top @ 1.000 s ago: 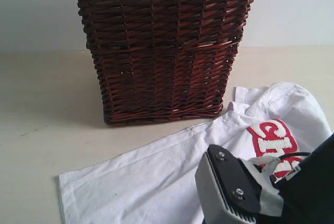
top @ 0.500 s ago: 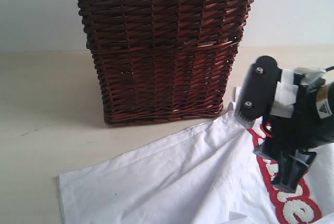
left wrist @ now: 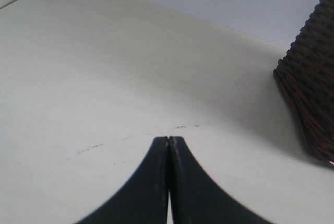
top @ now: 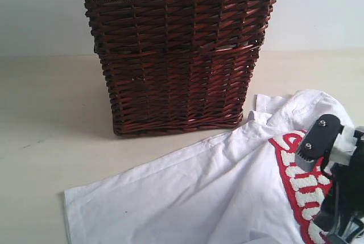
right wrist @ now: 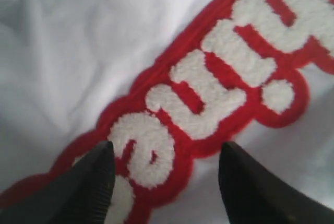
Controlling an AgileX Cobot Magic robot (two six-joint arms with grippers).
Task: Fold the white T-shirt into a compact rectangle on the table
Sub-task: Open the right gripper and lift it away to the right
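The white T-shirt (top: 193,198) lies spread on the table (top: 51,113) in front of the basket, its red band (top: 300,186) with fuzzy white letters running toward the lower right. My right gripper (right wrist: 167,151) hovers open just over that band (right wrist: 209,98), one finger on each side of a white letter, with nothing clamped between them. In the exterior view the right arm (top: 335,181) stands at the lower right, above the shirt. My left gripper (left wrist: 169,139) is shut and empty over bare table (left wrist: 104,78), away from the shirt.
A tall dark red wicker basket (top: 176,56) with a grey lace-trimmed liner stands at the back centre, close to the shirt's upper edge. Its corner (left wrist: 313,98) shows at the edge of the left wrist view. A pale wall runs behind the table.
The right arm rose from the bottom centre to beside the basket, then dropped to the lower right. More of the red band now shows.
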